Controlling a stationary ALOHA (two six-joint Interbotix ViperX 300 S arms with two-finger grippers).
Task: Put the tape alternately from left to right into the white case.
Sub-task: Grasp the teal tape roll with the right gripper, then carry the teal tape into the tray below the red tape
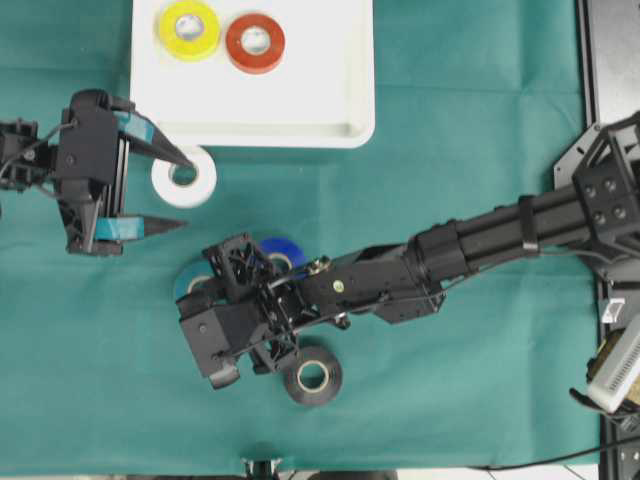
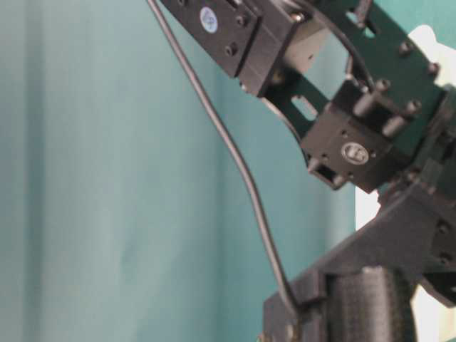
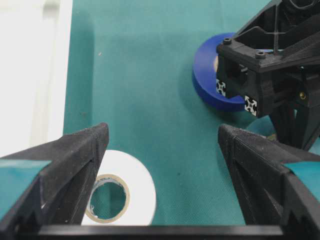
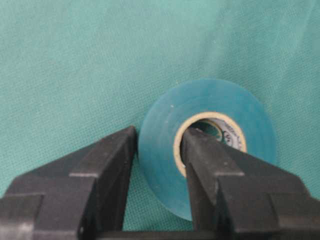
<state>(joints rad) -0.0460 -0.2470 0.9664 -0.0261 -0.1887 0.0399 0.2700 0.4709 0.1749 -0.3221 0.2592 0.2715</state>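
Observation:
The white case [image 1: 250,132] lies at the top with a yellow roll [image 1: 189,28] and a red-orange roll [image 1: 255,42] inside. Just below its rim a white roll [image 1: 185,177] lies on the cloth. My left gripper [image 3: 162,132] stands open there, one finger over the white roll [image 3: 140,185]. My right gripper [image 4: 160,135] is shut on the teal roll [image 4: 225,105], one finger outside the wall and one in the core. In the overhead view the teal roll [image 1: 188,281] is mostly hidden under that wrist. A blue roll [image 1: 283,250] peeks out behind it, and a black roll [image 1: 313,375] lies nearer the front.
Green cloth [image 1: 450,400] covers the table. The right arm [image 1: 480,245] stretches across the middle from the right edge. Its wrist housing [image 3: 270,65] sits close in front of my left gripper, beside the blue roll [image 3: 205,75]. The table-level view holds mostly arm parts and cloth.

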